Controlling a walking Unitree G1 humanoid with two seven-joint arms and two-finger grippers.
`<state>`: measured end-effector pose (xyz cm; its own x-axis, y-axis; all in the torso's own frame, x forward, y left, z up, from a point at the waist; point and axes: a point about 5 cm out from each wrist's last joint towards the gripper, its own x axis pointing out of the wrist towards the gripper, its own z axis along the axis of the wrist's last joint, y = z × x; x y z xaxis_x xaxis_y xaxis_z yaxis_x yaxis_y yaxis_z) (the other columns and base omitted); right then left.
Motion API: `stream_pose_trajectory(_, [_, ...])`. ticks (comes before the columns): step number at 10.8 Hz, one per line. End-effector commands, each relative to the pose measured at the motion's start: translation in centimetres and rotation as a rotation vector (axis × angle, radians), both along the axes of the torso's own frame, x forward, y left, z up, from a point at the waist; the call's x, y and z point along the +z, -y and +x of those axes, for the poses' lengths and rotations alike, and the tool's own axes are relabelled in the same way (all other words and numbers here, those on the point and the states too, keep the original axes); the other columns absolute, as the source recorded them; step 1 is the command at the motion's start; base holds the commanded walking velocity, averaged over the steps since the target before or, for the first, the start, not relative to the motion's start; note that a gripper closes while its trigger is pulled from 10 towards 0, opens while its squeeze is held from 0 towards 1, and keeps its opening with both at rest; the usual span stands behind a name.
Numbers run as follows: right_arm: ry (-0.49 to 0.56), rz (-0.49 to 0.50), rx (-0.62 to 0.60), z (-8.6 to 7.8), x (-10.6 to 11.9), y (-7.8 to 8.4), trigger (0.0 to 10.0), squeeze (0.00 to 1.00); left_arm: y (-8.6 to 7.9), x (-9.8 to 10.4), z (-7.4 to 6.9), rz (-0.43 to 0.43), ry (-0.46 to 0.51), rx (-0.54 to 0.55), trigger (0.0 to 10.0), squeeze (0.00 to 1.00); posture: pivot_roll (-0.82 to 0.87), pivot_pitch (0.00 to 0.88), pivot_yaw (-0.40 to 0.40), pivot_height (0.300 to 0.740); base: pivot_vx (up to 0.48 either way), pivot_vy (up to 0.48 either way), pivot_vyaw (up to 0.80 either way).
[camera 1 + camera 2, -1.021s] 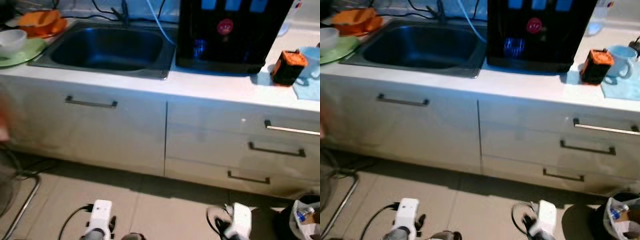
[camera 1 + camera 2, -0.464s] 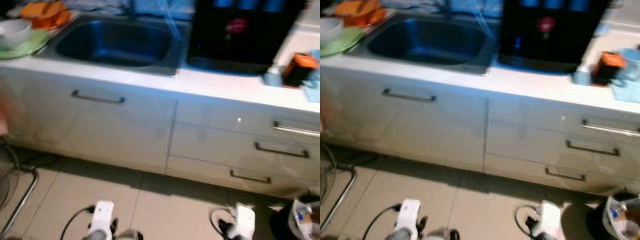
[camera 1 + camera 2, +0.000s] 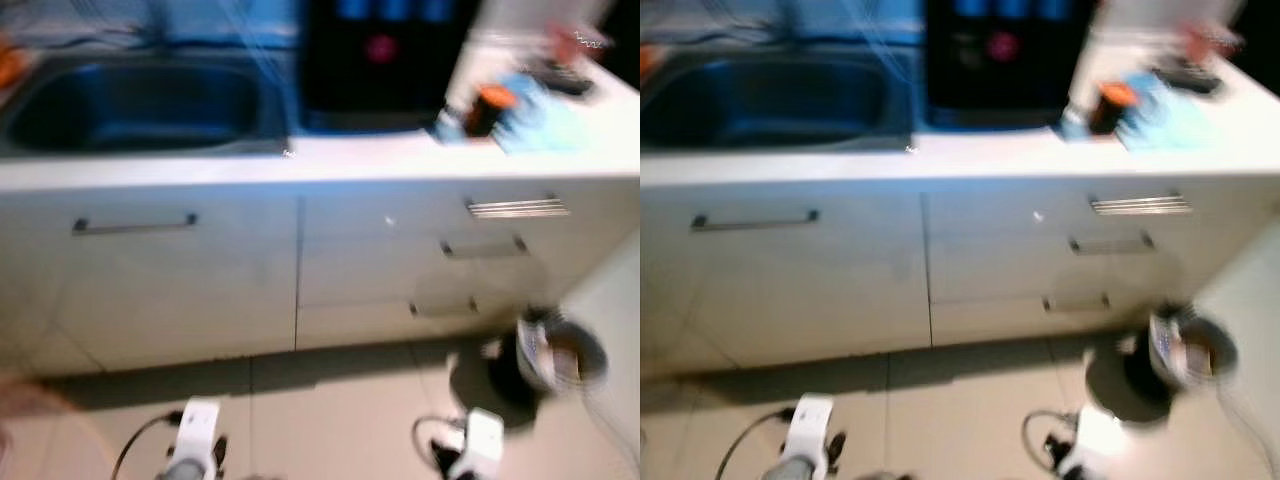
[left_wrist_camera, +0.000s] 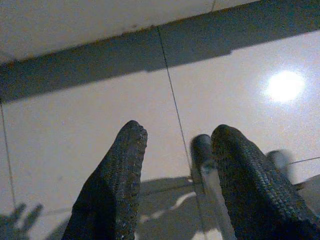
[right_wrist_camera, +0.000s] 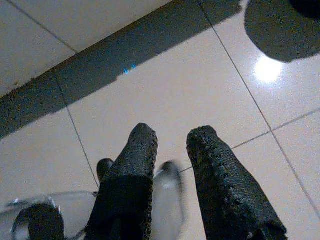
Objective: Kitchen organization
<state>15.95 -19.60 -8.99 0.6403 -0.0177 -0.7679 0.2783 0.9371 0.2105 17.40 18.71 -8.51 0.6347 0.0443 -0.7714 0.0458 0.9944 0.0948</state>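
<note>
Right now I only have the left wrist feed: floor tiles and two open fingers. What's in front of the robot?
Observer: A white kitchen counter, with a steel sink set into it on the robot's left. The head views are blurred.
Operator: Anything on the floor on the right side?
Observer: A small bin with a bag liner stands on the tiles, below the drawers at the counter's right end.
Operator: Right fingers holding anything?
Observer: No. In the right wrist view the right gripper points down at the floor tiles, its fingers apart with nothing gripped.
</note>
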Motion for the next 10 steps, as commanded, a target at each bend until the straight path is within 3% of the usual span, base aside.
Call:
stream_pose_trajectory(1, [-0.018, 0.011, -0.021, -0.4, -0.23, -0.21, 10.0, 0.0, -0.29, -0.29, -0.69, 0.002, -0.021, 0.014, 10.0, 0.0, 0.02, 0.093, 0.006, 0.74, 0.0, 0.48, 0.0])
stream_pose_trajectory(8, [-0.018, 0.013, -0.022, -0.46, -0.25, -0.21, 10.0, 0.0, -0.29, -0.3, -0.73, 0.002, -0.021, 0.015, 10.0, 0.0, 0.01, 0.099, 0.004, 0.74, 0.0, 0.452, 0.0])
stream_pose_trajectory(10, [-0.017, 0.007, -0.015, -0.4, -0.21, -0.14, 10.0, 0.0, -0.24, -0.25, -0.65, 0.002, -0.011, 0.015, 10.0, 0.0, 0.02, 0.1, 0.002, 0.74, 0.0, 0.0, 0.0])
